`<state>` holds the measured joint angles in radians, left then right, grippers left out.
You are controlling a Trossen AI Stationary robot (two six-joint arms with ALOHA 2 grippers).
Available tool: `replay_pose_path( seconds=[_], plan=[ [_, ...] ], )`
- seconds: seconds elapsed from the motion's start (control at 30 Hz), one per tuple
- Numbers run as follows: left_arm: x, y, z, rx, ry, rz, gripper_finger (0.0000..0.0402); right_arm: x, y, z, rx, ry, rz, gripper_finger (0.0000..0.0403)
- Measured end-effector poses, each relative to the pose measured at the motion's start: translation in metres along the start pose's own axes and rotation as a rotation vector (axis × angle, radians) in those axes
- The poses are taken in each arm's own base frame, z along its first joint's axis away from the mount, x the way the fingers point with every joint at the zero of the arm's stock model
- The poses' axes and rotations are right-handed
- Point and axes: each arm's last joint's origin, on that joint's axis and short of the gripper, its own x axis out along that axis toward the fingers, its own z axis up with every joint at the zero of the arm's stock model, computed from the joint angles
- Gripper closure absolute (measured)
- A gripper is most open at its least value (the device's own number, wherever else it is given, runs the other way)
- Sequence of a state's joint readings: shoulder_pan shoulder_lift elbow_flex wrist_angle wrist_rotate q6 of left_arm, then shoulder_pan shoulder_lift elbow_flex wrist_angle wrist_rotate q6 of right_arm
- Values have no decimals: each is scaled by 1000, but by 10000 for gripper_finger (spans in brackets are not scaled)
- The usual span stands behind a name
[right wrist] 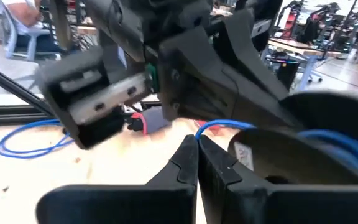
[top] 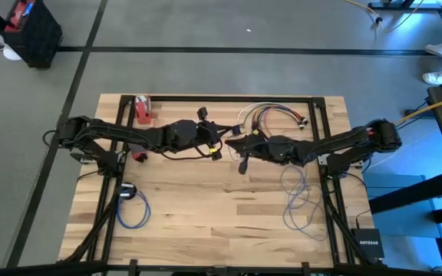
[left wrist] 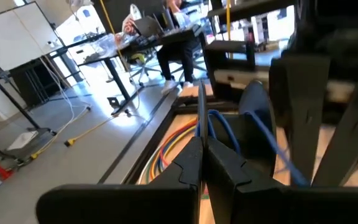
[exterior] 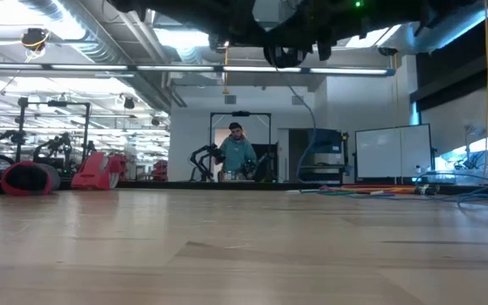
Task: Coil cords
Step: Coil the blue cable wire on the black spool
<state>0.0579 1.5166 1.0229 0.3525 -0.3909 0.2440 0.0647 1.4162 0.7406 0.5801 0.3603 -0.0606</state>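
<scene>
A thin blue cord (top: 296, 201) lies in loose loops on the table's right half and rises toward the middle, where both grippers meet above the table. My left gripper (top: 219, 147) and my right gripper (top: 241, 146) stand tip to tip there, both shut. The left wrist view shows the blue cord (left wrist: 211, 121) at my left gripper (left wrist: 202, 148). The right wrist view shows the cord (right wrist: 219, 126) at my right gripper (right wrist: 196, 144). My left gripper pinches the blue cord between its two shut fingers at their free ends (left wrist: 207, 127). The cord leaves the tips and runs off slack toward the other arm. My right gripper pinches the blue cord at its fingertips (right wrist: 199, 132). From there the cord arcs away in a slack bow, and its far length hangs down to the loops on the table (top: 298, 207).
A coiled blue cord (top: 133, 208) with a small black piece (top: 126, 190) lies near left. A bundle of coloured cords (top: 271, 113) lies at the far middle, a red object (top: 142, 111) far left, a black box (top: 367, 244) near right. A person (exterior: 237, 152) stands beyond the table.
</scene>
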Motion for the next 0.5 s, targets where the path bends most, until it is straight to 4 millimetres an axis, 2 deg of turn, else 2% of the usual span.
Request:
replay_pose_path(
  seconds=[0.5],
  plan=[
    [-6,-8,8,-22,-55,-47,396,4,1,-20,-86,150,-69,397]
  ],
)
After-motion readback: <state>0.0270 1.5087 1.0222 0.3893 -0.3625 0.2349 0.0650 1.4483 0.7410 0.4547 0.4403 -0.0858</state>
